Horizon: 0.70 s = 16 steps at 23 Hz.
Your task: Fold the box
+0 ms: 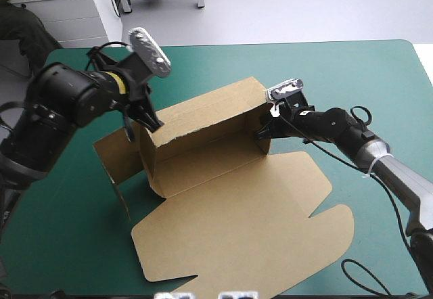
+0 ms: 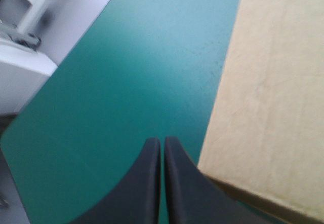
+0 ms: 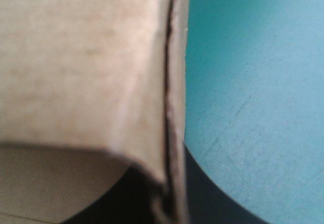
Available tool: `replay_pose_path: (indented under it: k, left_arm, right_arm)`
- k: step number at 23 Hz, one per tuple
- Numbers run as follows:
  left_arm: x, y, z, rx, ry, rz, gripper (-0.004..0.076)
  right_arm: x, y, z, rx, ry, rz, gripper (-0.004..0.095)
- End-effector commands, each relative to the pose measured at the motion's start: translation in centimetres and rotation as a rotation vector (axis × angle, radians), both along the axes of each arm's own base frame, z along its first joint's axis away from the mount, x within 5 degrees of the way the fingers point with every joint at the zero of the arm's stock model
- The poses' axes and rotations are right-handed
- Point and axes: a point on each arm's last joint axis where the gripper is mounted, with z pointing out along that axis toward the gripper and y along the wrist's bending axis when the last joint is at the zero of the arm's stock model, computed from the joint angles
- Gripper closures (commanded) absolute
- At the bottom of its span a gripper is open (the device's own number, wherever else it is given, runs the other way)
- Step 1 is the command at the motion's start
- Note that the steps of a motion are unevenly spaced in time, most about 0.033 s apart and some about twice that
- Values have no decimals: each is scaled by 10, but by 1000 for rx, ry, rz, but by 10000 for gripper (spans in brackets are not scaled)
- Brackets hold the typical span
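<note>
Moving my left arm, I could read nothing anywhere: the brown cut-board box (image 1: 230, 218) was blank, with no print or label, and the teal-green table cover (image 1: 352, 76) carried no mark.

Bright, even light from above fills the teal-green worktop (image 1: 284, 69); the box (image 1: 237, 224) of cut brown board throws soft, narrow shadows beside its raised walls. In the right wrist view, board nearest the black fingers (image 3: 217, 203) lies blurred and shaded.
</note>
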Motion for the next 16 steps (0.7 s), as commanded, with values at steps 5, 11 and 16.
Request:
replay_pose_path:
  k: [5,11,16]
  left_arm:
    - [1,88,25,-263,-19,273,715]
    - [1,103,21,-213,1,343,716]
    - [7,106,5,-166,26,363,716]
  right_arm:
    - [-24,-17,52,-48,-96,-40,926]
    - [-49,-33,72,-108,16,-121,926]
    - [-56,-39,93,-158,114,-153,927]
